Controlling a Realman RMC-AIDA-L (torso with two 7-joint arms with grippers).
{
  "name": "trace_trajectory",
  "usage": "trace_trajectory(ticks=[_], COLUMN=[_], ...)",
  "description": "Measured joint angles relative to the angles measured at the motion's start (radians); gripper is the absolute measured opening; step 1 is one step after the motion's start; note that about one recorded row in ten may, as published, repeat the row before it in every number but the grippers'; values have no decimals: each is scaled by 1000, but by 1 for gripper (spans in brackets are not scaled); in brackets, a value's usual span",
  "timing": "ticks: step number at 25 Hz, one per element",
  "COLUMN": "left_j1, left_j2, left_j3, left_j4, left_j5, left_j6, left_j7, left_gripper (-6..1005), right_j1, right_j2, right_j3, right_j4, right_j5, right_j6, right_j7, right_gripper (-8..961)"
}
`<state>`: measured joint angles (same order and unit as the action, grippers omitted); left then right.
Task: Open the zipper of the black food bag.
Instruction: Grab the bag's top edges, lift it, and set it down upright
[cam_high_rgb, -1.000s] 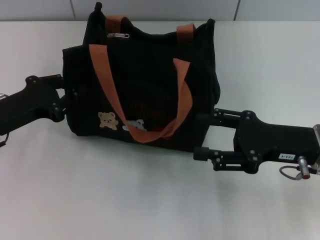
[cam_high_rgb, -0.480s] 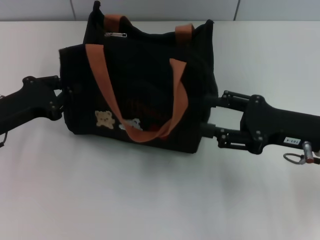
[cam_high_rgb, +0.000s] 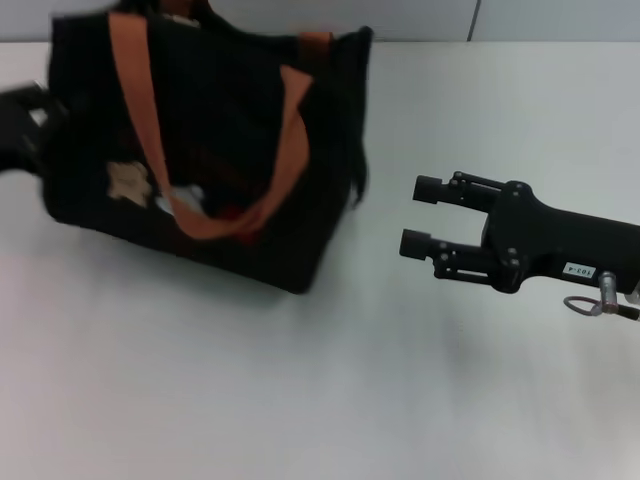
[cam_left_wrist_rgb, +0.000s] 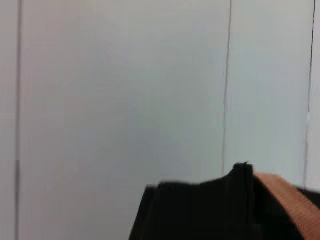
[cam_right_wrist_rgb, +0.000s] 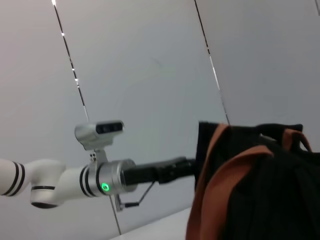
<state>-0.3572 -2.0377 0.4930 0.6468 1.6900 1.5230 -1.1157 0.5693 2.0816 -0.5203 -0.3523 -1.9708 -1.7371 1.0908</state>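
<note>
- While the black food bag (cam_high_rgb: 200, 150) sits at the table's (cam_high_rgb: 300, 400) far left in the head view, the right gripper (cam_high_rgb: 420, 215) hovers well apart from it, fingers spread wide and empty; the left gripper (cam_high_rgb: 25, 125) is at the bag's left end, its grip impossible to tell.
- Left wrist view: the bag's top corner and an orange strap (cam_left_wrist_rgb: 285, 197) before a pale wall.
- Right wrist view: the left arm (cam_right_wrist_rgb: 100, 177) reaches the bag's far end.

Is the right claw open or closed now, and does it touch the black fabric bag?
Open: the right claw shows two separated fingers with nothing between them, clear of the black fabric bag.
</note>
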Motion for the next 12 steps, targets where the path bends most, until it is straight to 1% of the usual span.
trace_trajectory(ticks=[1, 2, 5, 7, 9, 11, 12], left_j1=[-3, -3, -15, -23, -27, -28, -27], left_j2=[12, 12, 33, 42, 45, 43, 36], left_j3=[-2, -2, -1, 1, 22, 66, 109], left_j4=[36, 36, 102, 161, 224, 276, 301], left_j5=[-33, -33, -48, -48, -40, -26, -16], left_j6=[24, 24, 98, 156, 212, 269, 301], left_j7=[2, 2, 2, 2, -1, -1, 6], left_gripper=[101, 101, 101, 101, 101, 101, 101], right_j1=[0, 0, -1, -1, -1, -1, -1], right_j2=[0, 0, 1, 1, 2, 3, 3], right_j3=[0, 0, 0, -1, -3, -2, -2], right_j4=[0, 0, 1, 2, 4, 20, 20], right_j5=[12, 12, 37, 47, 48, 49, 49], right_j6=[0, 0, 1, 1, 1, 1, 1], right_j7=[0, 0, -2, -4, -9, -37, -37], right_gripper=[753, 753, 753, 752, 751, 750, 750])
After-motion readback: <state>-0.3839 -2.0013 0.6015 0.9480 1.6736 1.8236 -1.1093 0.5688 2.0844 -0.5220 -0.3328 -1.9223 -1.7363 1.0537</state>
